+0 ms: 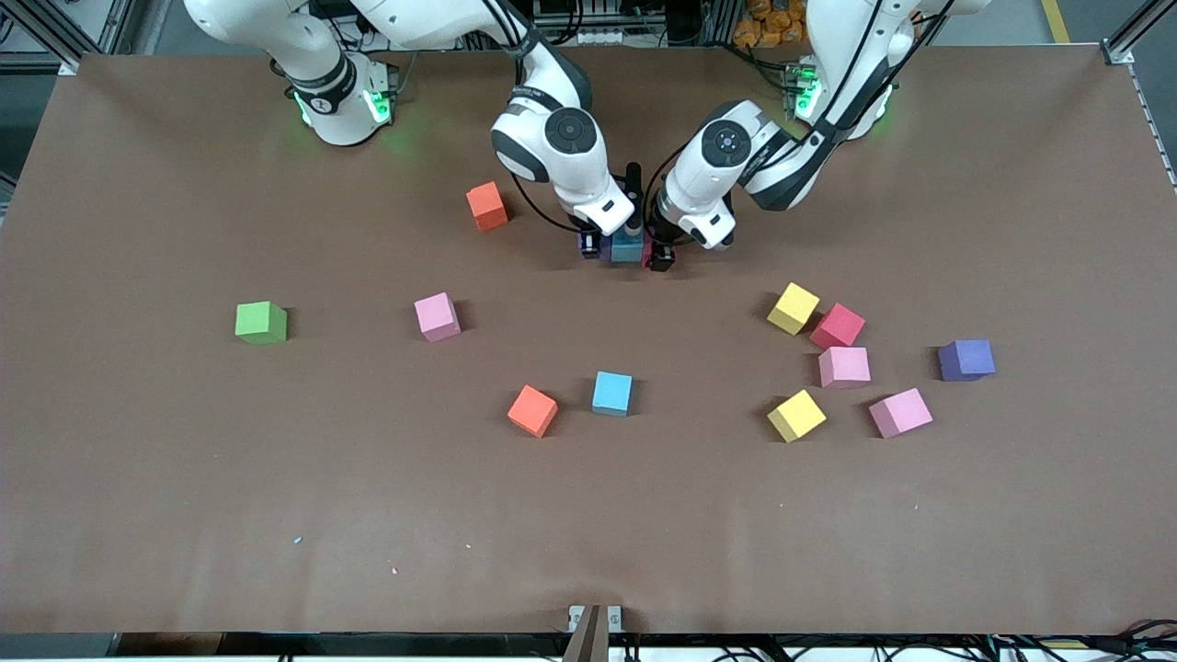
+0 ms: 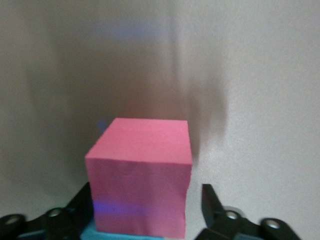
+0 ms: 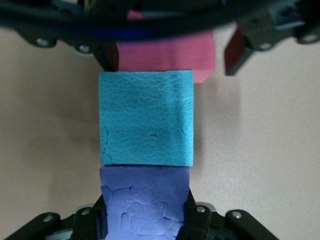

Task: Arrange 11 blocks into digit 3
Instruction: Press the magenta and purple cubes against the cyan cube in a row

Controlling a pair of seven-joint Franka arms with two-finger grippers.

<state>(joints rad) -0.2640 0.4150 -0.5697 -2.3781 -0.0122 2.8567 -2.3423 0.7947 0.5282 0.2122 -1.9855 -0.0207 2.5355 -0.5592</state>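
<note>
Three blocks lie in a touching row between the arms: a purple block [image 3: 145,205], a light blue block [image 3: 146,117] and a red block [image 2: 140,175]. My right gripper [image 3: 145,220] is shut on the purple block [image 1: 588,245] at the right arm's end of the row. At the other end my left gripper [image 2: 146,192] stands open around the red block [image 3: 165,55], with a gap beside one finger [image 2: 212,200]. In the front view my right gripper [image 1: 595,245] and left gripper [image 1: 658,256] flank the light blue block [image 1: 628,248], and the red one is almost hidden.
Loose cubes: orange [image 1: 486,205], pink [image 1: 436,316], green [image 1: 261,323], orange [image 1: 532,410], light blue [image 1: 612,393]. Toward the left arm's end cluster yellow [image 1: 793,308], red [image 1: 837,325], pink [image 1: 844,366], yellow [image 1: 796,416], pink [image 1: 900,412] and purple [image 1: 966,359].
</note>
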